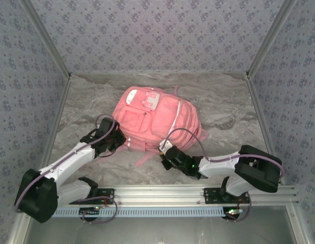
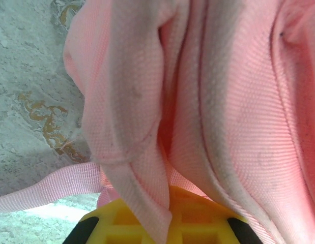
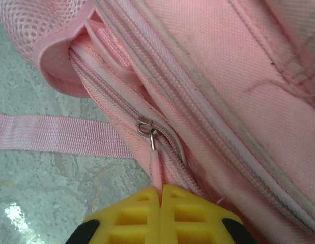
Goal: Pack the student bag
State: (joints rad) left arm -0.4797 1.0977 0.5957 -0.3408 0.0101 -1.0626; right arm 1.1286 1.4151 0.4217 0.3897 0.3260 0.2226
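The gray, stone-patterned table is the biggest thing, and the walls cut off its edges. The pink student bag lies flat on it, just in front of both sets of jaws. Seen from above, the arms cover the bag's near edge. The wrist views are so close that most of the bag runs out of the picture. The white patches on its far end are too small to read.

A loose pink strap lies on the table to the left of the right jaws.

The left gripper is closed tight on a fold of the bag's cloth. The pinched end of the fold is hidden between the yellow pads.

The right gripper is closed tight on the thin pink pull tab of the zipper. The tab's lower end is hidden between the pads. Its little metal ring sits just above the jaws.
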